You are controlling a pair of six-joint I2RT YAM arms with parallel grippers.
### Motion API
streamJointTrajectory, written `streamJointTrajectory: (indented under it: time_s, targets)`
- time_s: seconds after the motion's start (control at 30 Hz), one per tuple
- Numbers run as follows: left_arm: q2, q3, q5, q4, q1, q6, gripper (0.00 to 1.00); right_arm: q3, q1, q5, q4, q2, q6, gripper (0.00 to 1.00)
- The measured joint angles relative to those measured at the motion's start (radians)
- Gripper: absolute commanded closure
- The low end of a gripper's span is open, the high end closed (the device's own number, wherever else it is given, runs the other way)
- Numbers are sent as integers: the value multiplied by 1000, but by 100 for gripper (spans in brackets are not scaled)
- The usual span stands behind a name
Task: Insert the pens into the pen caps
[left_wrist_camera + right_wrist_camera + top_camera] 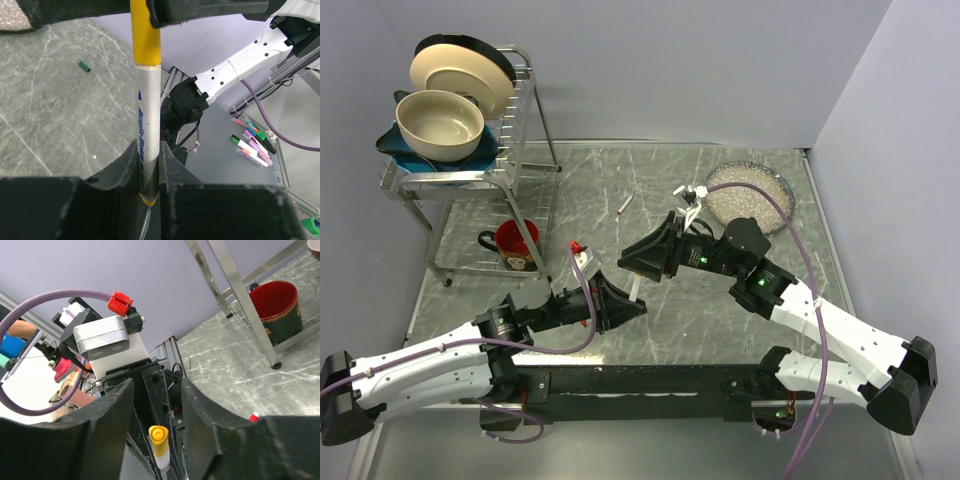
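My left gripper is shut on the lower barrel of a white pen and holds it above the table. A yellow cap sits on the pen's upper end. My right gripper is open, its jaws on either side of the capped end with a gap showing in the right wrist view. A second white pen lies on the table further back. A dark green cap and a red cap lie loose on the table.
A metal dish rack with plates and a bowl stands at the back left, a red mug on its lower shelf. A glass dish of white grains sits at the back right. Several coloured markers lie off the table.
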Motion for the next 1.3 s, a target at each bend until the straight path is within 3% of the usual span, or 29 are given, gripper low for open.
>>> streamJointTrajectory:
  time_s: [0.3, 0.47, 0.6, 0.67, 0.8, 1.1, 1.3]
  targets:
    - [0, 0, 0, 0, 0, 0, 99, -3, 14, 18, 1, -8, 0, 54]
    - [0, 0, 0, 0, 0, 0, 99, -6, 18, 29, 10, -24, 3, 70]
    - [0, 0, 2, 7, -2, 0, 99, -35, 22, 40, 43, -32, 19, 72]
    - [0, 0, 4, 7, -2, 0, 99, -52, 28, 44, 57, -32, 26, 77]
    - [0, 0, 8, 2, -2, 0, 99, -70, 43, 64, 60, -32, 31, 100]
    - [6, 2, -9, -4, -7, 0, 99, -99, 95, 189, 61, -64, 20, 100]
    - [34, 16, -63, -62, -12, 6, 99, -80, 156, 347, -33, -52, -24, 100]
